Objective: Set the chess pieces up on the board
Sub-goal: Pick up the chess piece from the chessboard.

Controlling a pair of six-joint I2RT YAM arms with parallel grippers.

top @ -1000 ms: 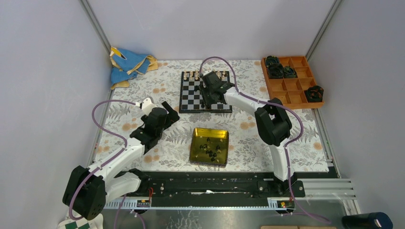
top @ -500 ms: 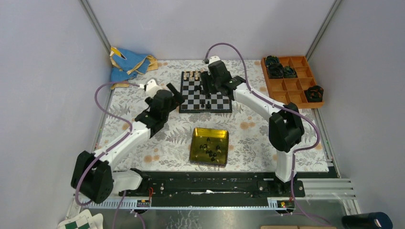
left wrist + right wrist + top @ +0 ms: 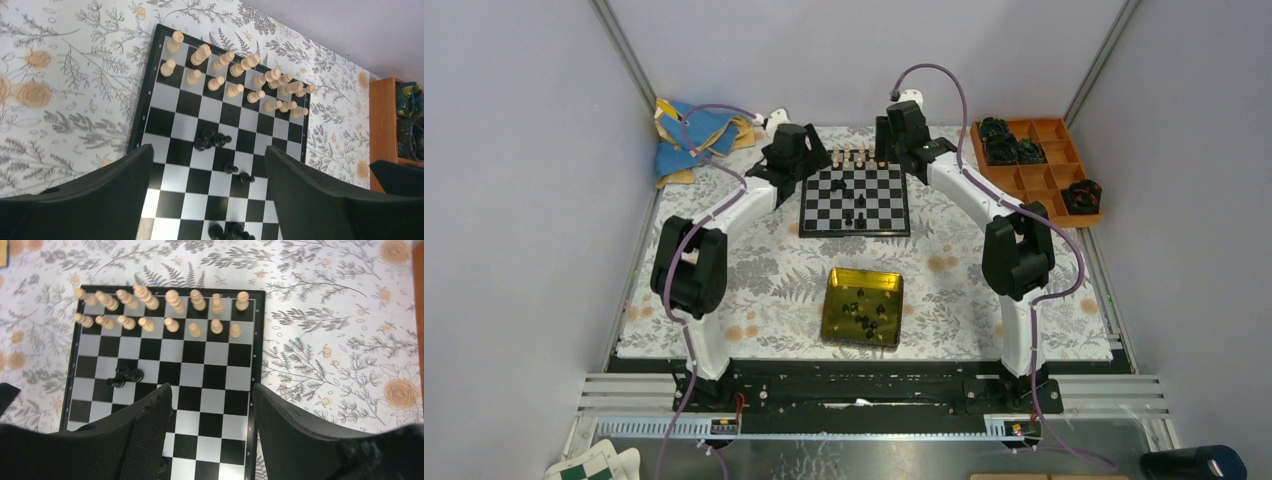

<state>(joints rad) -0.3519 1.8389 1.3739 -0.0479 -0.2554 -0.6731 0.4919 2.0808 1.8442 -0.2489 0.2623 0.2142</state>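
With both arms reaching in over the far side of the chessboard [image 3: 889, 215], which lies at the upper centre of the top view, neither is carrying anything. The left hand [image 3: 207, 165] and the right hand [image 3: 212, 390] both hang above the squares with their fingers spread wide and nothing between them. Cream pieces [image 3: 165, 310] fill the two rows along the upper edge of both wrist frames. A few black pieces [image 3: 212, 140] sit loose around mid-board, some bunched so tightly that I cannot tell whether they stand or lie. More black pieces [image 3: 864, 318] wait in the yellow tin [image 3: 829, 300] at lower centre of the patterned surface.

The step in hand looks like picking a loose black piece and seating it on an empty home row opposite the cream ones. It would go best by starting with a single piece standing apart from the clump. Come straight down over it, close across its slim body and lift clear before moving sideways. Only one arm should work over the board at a time, well away from the cream rows.
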